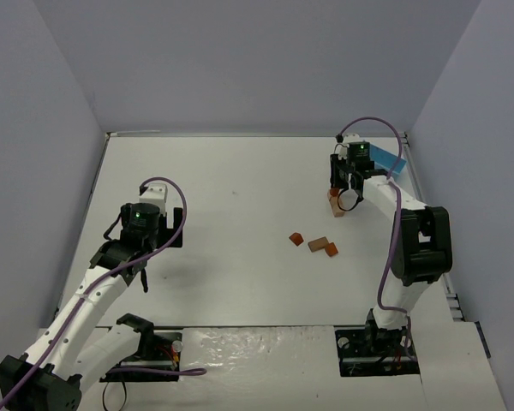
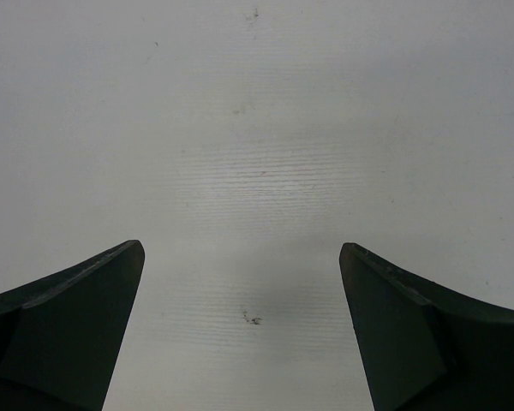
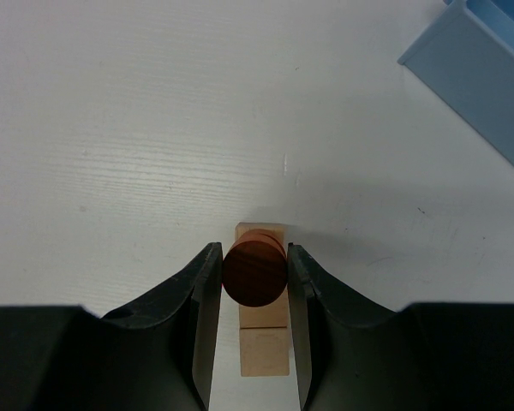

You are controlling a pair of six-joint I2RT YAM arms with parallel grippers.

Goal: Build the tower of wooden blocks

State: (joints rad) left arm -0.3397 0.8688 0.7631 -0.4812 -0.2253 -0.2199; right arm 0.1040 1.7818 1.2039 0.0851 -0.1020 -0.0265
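Observation:
My right gripper [image 3: 254,276] is shut on a reddish-brown round block [image 3: 254,267], its flat end facing the wrist camera. Directly under it lies a tan wooden block [image 3: 264,351]; I cannot tell whether the two touch. From above, the right gripper [image 1: 337,185] hangs over that tan block [image 1: 336,206] at the right back of the table. Three small orange-brown blocks [image 1: 296,239], [image 1: 318,244], [image 1: 330,250] lie loose near the table's middle. My left gripper [image 2: 242,257] is open over bare table, and stands at the left [image 1: 142,277] in the top view.
A light blue rectangular box [image 1: 385,160] stands at the back right, just behind the right gripper, and its corner [image 3: 488,60] shows in the right wrist view. White walls enclose the table on three sides.

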